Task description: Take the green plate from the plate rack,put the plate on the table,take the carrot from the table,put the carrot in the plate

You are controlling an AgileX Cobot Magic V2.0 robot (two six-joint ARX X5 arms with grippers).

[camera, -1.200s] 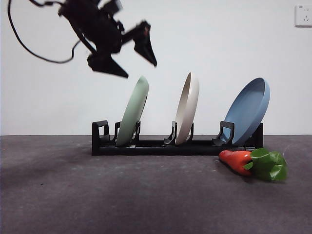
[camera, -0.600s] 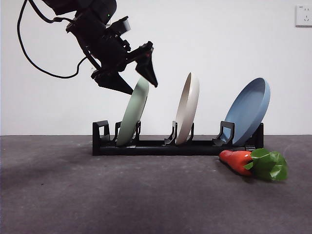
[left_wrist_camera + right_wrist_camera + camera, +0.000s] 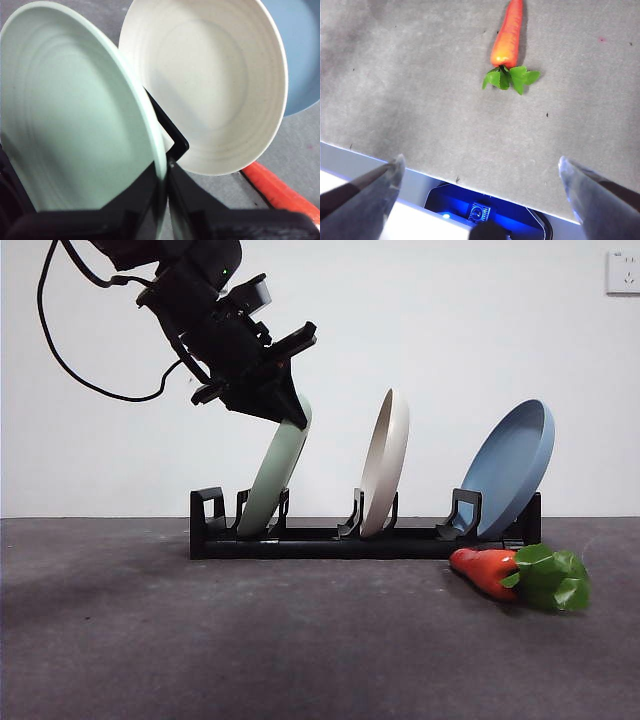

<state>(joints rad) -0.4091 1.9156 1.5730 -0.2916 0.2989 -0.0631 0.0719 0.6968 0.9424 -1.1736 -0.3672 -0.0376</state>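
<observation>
Left pincer (image 3: 285,410) clamped on the top rim of the green plate (image 3: 272,478), one black jaw on each face, jaws nearly together with only the rim's thickness between them, as seen close up in the left wrist view (image 3: 162,192). Reaches in from the upper left of the front view, dark and bulky, with a black cable looping behind. Green plate (image 3: 75,125) seated in the leftmost occupied slot of the plate rack (image 3: 330,540), leaning to the right, its lower edge down between the upright holders. Next along the rack, a beige-cream plate (image 3: 384,462), also tilted right, standing apart from the green one; then a blue plate (image 3: 512,468) at the far right end, leaning more steeply. Rack flat on the dark grey bench (image 3: 250,640). Carrot (image 3: 520,575) lying on the bench just in front of the rack's right end, below the blue plate, orange body toward the rack and green leaves pointing right. Right pincer (image 3: 480,187) held wide, gripping nothing, hovering high over the bench near its edge, with the carrot (image 3: 507,42) well apart from its jaws.
</observation>
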